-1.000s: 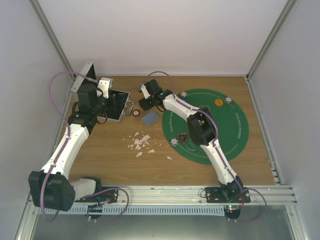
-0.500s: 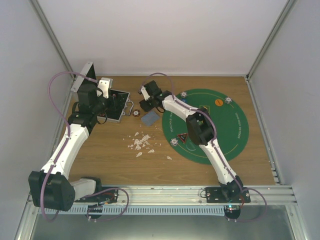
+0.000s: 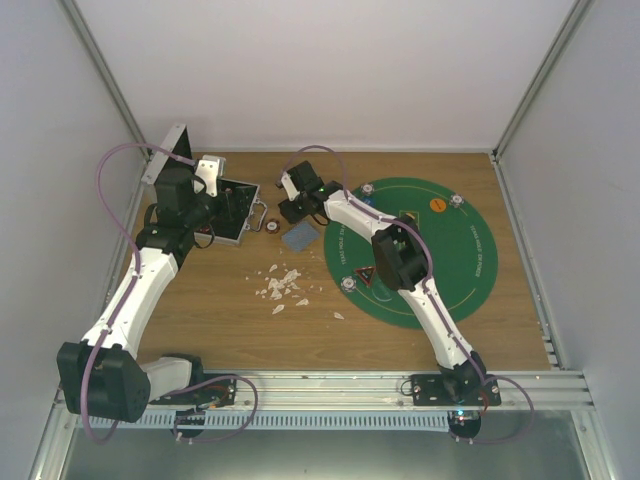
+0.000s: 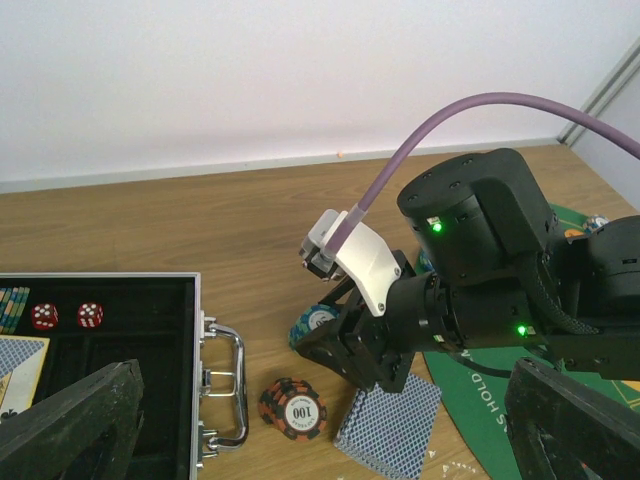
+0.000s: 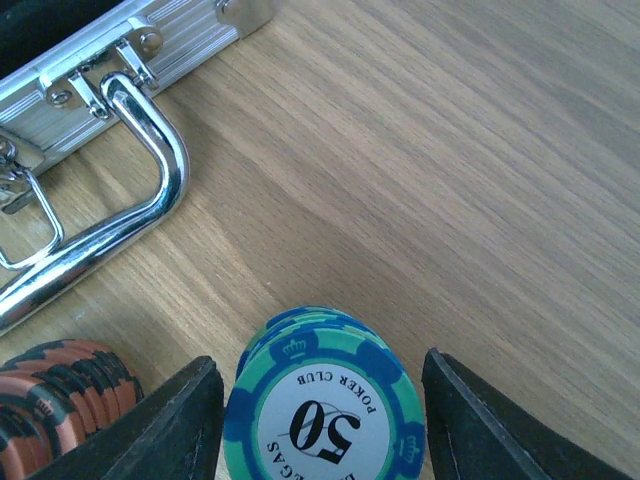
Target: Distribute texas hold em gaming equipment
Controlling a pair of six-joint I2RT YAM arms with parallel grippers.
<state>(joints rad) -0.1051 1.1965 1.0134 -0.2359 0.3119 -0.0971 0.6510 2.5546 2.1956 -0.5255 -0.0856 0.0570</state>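
Chip stack [image 5: 325, 395]: round, stripe-edged, blue-green | right end effector [image 5: 320, 430]: straddles it, grip unclear | left end effector [image 4: 322, 430]: spread wide

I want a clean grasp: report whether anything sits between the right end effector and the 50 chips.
Nothing visible does. The right end effector straddles the 50 chip stack, one finger on each side. The orange-black stack lies outside the fingers, beyond the one nearer the case.

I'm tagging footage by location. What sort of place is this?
Probably a lab test cell, not a card room: plain white walls, left arm and right arm bolted to a metal rail, poker mat on a wooden table.
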